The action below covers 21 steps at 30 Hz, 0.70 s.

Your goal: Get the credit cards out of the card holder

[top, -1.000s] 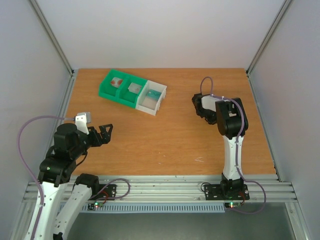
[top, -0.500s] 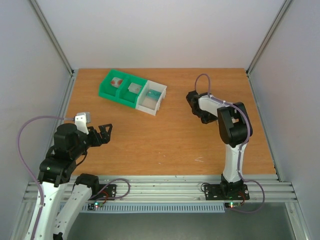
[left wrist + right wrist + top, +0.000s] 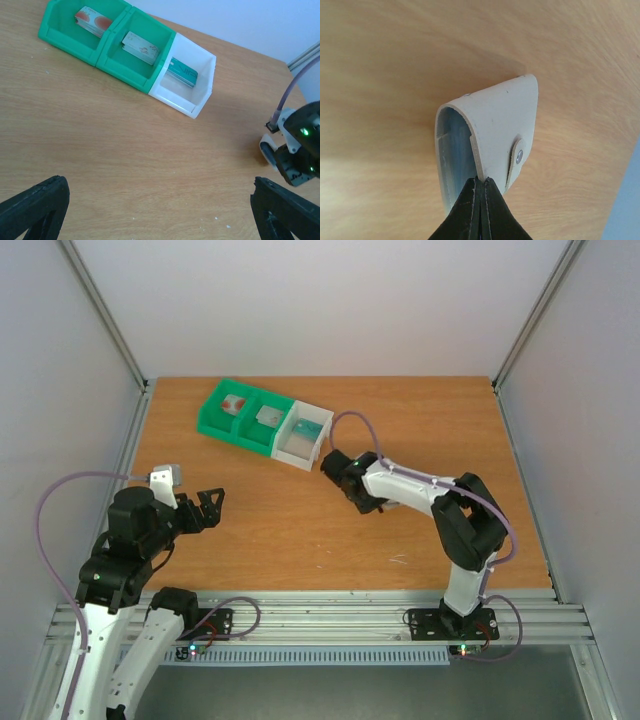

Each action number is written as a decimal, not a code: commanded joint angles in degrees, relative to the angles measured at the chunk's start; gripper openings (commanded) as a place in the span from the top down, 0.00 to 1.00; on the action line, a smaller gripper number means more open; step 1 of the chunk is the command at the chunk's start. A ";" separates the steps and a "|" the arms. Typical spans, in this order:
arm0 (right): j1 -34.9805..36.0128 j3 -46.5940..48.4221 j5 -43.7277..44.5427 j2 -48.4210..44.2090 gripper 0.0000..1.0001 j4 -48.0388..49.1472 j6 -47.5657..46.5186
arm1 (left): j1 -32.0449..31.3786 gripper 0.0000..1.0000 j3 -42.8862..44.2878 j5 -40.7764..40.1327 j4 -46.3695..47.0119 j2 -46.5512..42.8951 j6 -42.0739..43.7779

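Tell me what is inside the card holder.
Through the open end of the card holder, pinched by the right gripper, only a pale blue lining shows. Any cards deeper in are hidden by the flap.

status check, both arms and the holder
Right fingers shut on card holder flap edge. Left fingers open, holding nothing. Holder folded, tab fastened, no cards showing. Tray sits apart, nothing blocking.

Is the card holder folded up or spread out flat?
Folded. In the right wrist view the card holder bends over itself, tab across its outer panel, right gripper pinching its edge. Whether the tab is fastened: cannot tell.
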 commanded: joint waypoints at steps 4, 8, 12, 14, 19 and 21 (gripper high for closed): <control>13.91 -1.38 -4.10 -2.82 0.99 0.55 0.09 | 0.33 0.01 1.44 -1.40 -1.38 1.71 -0.94; 21.75 -2.97 -5.75 -3.65 0.99 1.38 -0.29 | 0.33 0.01 1.95 -0.86 -2.41 2.36 -2.30; 28.30 -5.30 -6.22 -4.41 0.99 1.39 -0.48 | 0.33 0.01 2.61 -1.21 -3.95 1.96 -3.81; 30.65 -6.82 -7.03 -5.11 0.99 2.07 -0.47 | 0.33 0.01 2.45 -0.33 -4.05 1.25 -4.84; 32.24 -9.90 -8.73 -6.94 0.89 2.11 2.57 | 0.33 0.01 1.86 3.88 -3.31 -0.49 -6.65; 32.26 -11.15 -9.66 -9.08 0.82 2.32 4.13 | 0.33 0.01 1.36 5.73 -2.88 -0.92 -7.44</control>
